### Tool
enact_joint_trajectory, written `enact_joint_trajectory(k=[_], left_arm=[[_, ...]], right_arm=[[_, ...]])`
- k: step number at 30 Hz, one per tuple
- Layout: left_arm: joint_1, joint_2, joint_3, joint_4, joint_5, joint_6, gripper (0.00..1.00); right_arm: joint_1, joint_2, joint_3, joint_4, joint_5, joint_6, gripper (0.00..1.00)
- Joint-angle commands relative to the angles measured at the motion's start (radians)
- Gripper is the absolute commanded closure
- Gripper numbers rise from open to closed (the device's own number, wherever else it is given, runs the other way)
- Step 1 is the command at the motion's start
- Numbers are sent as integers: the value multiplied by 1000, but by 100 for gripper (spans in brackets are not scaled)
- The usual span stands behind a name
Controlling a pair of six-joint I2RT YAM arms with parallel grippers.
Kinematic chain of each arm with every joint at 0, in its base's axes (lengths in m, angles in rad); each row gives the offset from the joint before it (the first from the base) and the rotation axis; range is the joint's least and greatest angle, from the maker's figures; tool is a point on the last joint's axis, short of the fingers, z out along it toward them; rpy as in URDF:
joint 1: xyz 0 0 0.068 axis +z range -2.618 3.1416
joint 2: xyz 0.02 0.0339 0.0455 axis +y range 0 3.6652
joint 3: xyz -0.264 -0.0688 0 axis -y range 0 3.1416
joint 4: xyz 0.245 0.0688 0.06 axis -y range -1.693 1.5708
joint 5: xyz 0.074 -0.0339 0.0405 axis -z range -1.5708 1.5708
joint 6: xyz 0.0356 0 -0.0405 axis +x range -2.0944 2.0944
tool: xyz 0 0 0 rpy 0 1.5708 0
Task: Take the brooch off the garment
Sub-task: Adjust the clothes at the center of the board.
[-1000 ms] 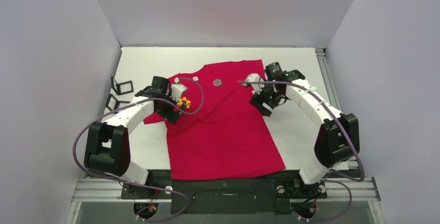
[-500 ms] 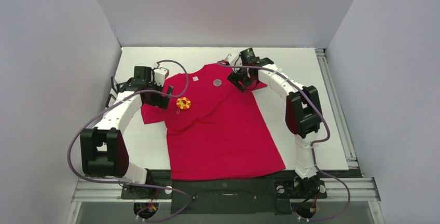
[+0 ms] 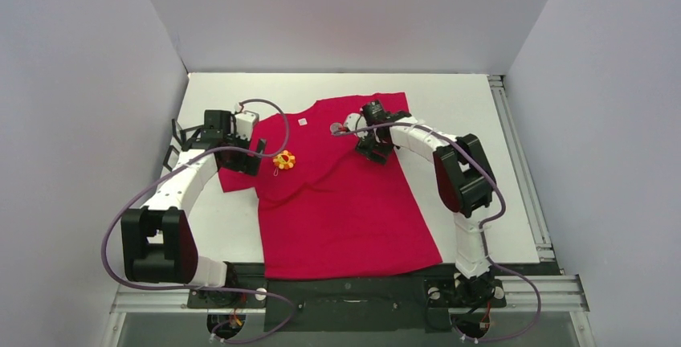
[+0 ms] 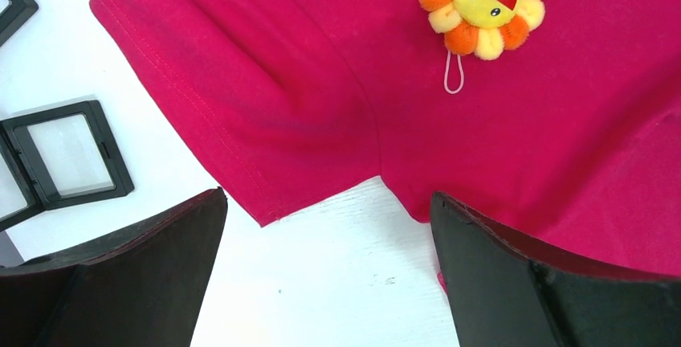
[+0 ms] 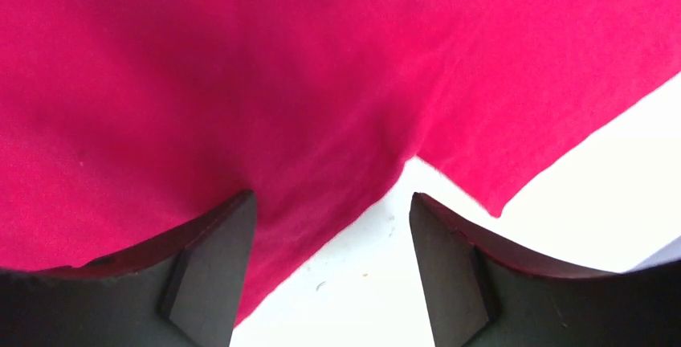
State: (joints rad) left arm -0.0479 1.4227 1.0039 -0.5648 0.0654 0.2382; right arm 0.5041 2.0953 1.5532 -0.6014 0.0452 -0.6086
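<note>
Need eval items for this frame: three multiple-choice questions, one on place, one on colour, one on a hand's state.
1. Where does the plush flower lie?
A. Off the shirt, to its left
B. On the red T-shirt
C. Off the shirt, beyond its hem

2. What colours are the flower's petals?
A. Yellow and orange
B. White and blue
C. All red

3. What state is the left hand in?
A. Shut on the sleeve
B. Shut on the flower
C. Open, holding nothing

Key:
1 B, since the left wrist view shows red cloth all round the flower.
2 A, since yellow and orange petals alternate around the yellow face.
3 C, since its jaws stand wide apart above the sleeve edge with nothing between them.
</note>
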Motion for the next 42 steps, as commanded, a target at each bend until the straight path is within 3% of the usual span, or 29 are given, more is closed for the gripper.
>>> enact_joint_trajectory(k=[1, 18, 24, 28, 33, 37, 42], left_arm=[[9, -46, 6, 50, 32, -7, 4], [-10, -11, 22, 49, 107, 74, 4], [-125, -55, -24, 85, 173, 73, 4], [-232, -37, -24, 138, 208, 42, 0], [-324, 31, -19, 253, 241, 16, 12], [-346, 134, 21, 285, 257, 1, 19], [-345, 275, 112, 282, 284, -131, 27]], right_arm=[[-10, -46, -114, -66, 59, -60, 34], [15, -307, -459, -365, -88, -38, 36], [7, -400, -521, -370, -133, -18, 36], [-65, -471, -413, -384, -305, 36, 36], [-178, -620, -353, -289, -507, 117, 36], [-188, -690, -365, -222, -517, 148, 36], [-196, -750, -412, -116, -490, 194, 36]])
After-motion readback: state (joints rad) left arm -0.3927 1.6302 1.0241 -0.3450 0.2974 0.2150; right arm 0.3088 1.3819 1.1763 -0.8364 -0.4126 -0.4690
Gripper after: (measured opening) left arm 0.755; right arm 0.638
